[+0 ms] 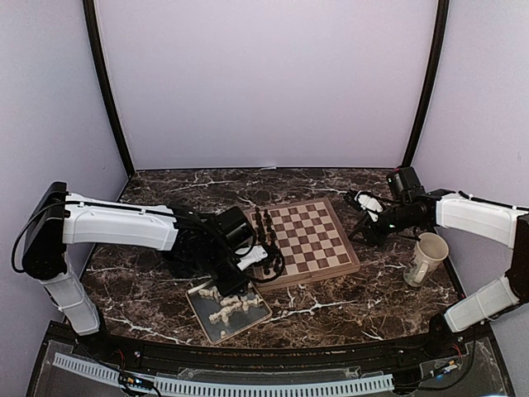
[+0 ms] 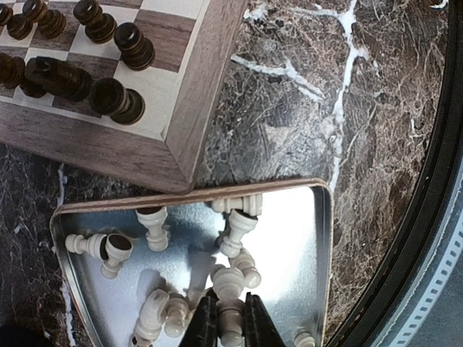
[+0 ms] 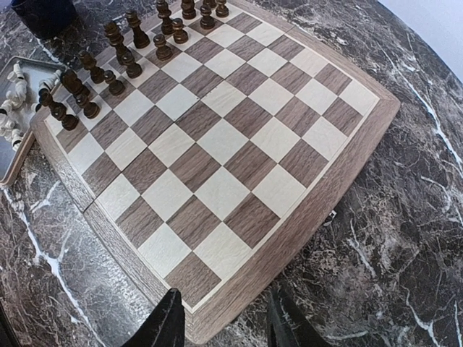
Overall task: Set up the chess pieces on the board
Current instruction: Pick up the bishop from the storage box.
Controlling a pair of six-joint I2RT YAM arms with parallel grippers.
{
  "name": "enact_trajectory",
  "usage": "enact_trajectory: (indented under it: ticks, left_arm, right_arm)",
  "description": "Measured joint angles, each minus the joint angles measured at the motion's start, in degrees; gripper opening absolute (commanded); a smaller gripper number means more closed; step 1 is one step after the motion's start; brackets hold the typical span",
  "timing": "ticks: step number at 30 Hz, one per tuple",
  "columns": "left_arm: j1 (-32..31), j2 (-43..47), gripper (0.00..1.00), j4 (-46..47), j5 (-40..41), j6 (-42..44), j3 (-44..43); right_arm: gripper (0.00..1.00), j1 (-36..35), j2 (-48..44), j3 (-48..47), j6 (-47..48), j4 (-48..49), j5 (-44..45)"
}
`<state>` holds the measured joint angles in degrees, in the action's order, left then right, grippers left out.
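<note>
Pick-up step: the left gripper [image 2: 228,327] is pinching one cream piece [image 2: 230,312] among the chess pieces [image 2: 233,230] lying in the metal tray [image 2: 323,217] beside the board [image 3: 239,159]; the right gripper [image 3: 226,324] is hovering open and empty over the board's edge; the next move is probably calling for a straight lift and upright placement on the vacant rows opposite the dark pieces [image 3: 94,72].

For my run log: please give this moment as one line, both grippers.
left gripper: shut on white chess piece in metal tray | right gripper: open, near chessboard edge
</note>
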<state>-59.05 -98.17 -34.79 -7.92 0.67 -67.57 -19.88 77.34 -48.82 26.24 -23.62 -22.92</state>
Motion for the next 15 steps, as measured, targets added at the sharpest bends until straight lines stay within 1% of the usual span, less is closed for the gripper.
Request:
enact_trajectory:
  ticks: [7, 15]
  left_arm:
    - [0.0, 2.0, 0.01, 2.3, -1.9, -0.3, 0.0]
    - [0.0, 6.9, 0.01, 10.8, -6.2, -1.9, 2.3]
  right_arm:
    - [0.4, 0.0, -0.7, 0.0, 0.9, -0.5, -3.1]
    - [0.4, 0.0, -0.9, 0.0, 2.0, -1.7, -6.9]
